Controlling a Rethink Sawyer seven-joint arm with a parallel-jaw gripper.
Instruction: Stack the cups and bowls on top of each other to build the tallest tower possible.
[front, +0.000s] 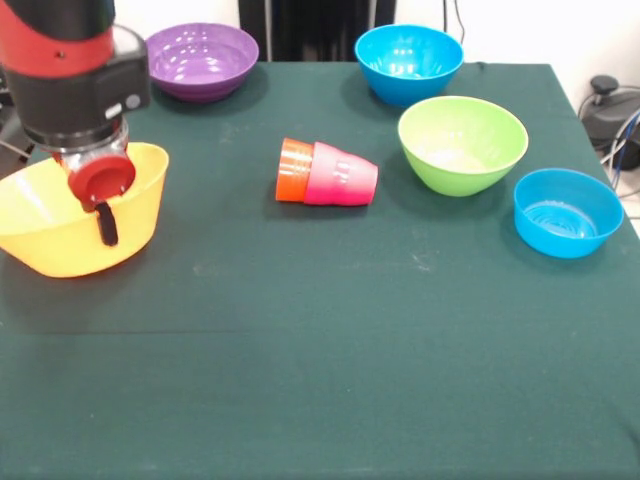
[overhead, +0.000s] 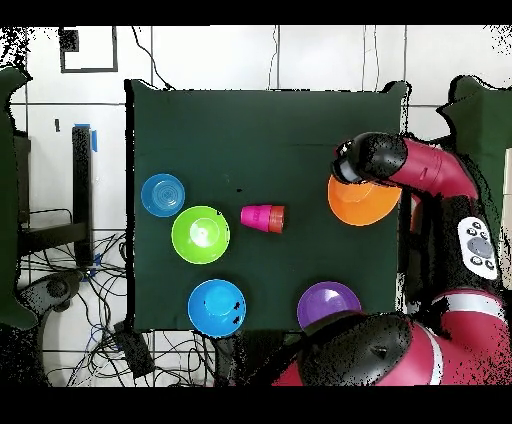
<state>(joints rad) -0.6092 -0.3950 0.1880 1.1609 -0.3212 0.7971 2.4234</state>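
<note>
An orange cup (front: 294, 170) and a red-pink cup (front: 345, 175) lie on their sides, nested, at the table's middle; both also show in the overhead view (overhead: 276, 219) (overhead: 256, 217). My gripper (front: 105, 222) (overhead: 345, 175) hangs at the large orange-yellow bowl (front: 60, 245) (overhead: 365, 205) by the table's left edge in the front view. A purple bowl (front: 202, 60) (overhead: 328, 305) and a blue bowl (front: 408, 65) (overhead: 216, 307) stand at the far side. A lime green bowl (front: 462, 145) (overhead: 200, 234) and a smaller blue bowl (front: 567, 212) (overhead: 162, 194) stand at the right. No purple or lime cup shows.
The table wears a dark green cloth (front: 320, 350). Cables and a black device (front: 610, 105) lie past the table's right edge in the front view. The orange-yellow bowl sits close to the table's edge.
</note>
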